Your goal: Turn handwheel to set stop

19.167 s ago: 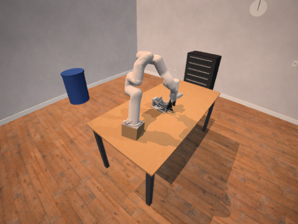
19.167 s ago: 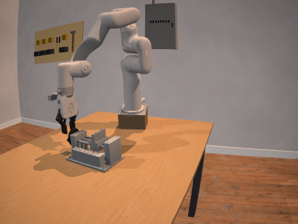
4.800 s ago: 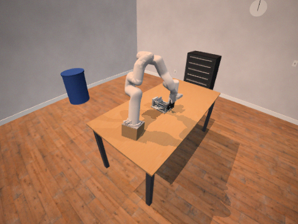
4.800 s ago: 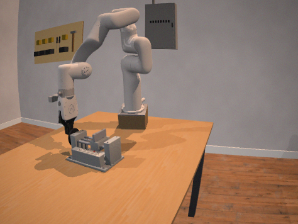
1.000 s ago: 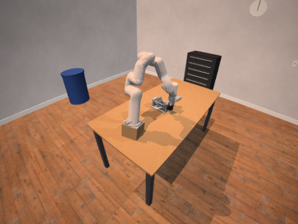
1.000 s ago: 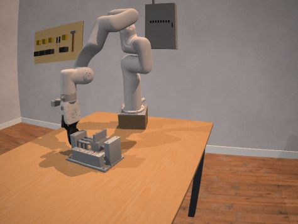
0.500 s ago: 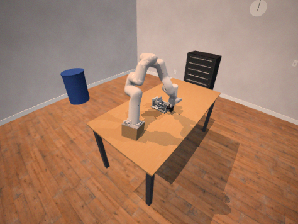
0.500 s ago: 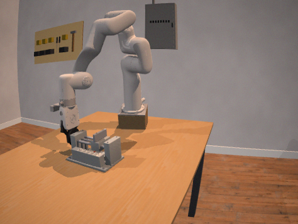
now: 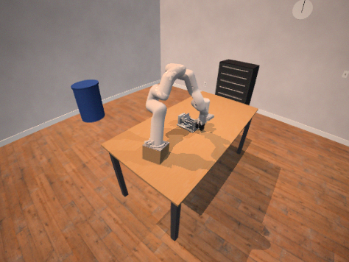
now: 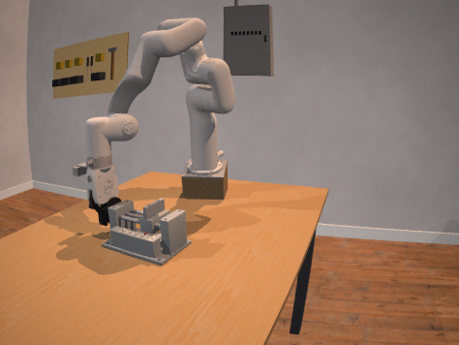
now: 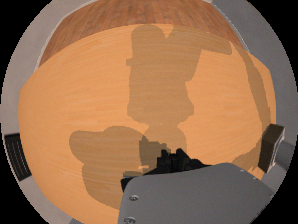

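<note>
A grey stop fixture [image 10: 145, 232] with rails, a sliding stop block and a small red pointer [image 10: 144, 235] stands on the wooden table [image 10: 160, 271]; it also shows in the top view [image 9: 188, 122]. My gripper [image 10: 103, 215] points down at the fixture's far end and is shut on the dark handwheel there, which is mostly hidden behind the end plate. In the top view the gripper [image 9: 201, 126] sits at the fixture's right end. In the wrist view the black fingers [image 11: 169, 163] stand just above my gripper's own grey housing. The scale reading is too small to tell.
The arm's base sits on a brown block [image 10: 204, 184] at the table's edge. A black drawer cabinet [image 9: 236, 81] stands behind the table, and a blue barrel [image 9: 87, 100] stands on the floor at the left.
</note>
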Controlling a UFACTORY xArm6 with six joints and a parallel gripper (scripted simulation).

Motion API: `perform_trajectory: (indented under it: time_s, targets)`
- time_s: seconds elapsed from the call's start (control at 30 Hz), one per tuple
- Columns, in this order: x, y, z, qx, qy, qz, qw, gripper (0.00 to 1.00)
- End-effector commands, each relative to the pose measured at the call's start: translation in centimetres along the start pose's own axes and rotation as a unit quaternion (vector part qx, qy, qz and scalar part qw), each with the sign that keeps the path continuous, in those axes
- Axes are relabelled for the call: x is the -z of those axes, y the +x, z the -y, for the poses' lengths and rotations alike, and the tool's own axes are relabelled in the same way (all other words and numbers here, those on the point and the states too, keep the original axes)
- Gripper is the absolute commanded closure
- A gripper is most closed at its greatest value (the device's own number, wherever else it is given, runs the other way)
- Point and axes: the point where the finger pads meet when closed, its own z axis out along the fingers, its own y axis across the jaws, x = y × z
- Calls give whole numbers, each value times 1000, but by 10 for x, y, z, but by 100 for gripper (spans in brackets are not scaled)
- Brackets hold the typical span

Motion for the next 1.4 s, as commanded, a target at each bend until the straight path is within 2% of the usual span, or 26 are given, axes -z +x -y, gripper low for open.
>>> perform_trajectory:
  time_s: [0.0,0.53,0.87,1.37]
  targets:
    - [5,0,12,0,3,-1,1000,94]
    - [32,0,24,0,3,-1,1000,94]
    - [48,0,16,0,3,-1,1000,94]
    - [54,0,-5,0,3,-1,1000,94]
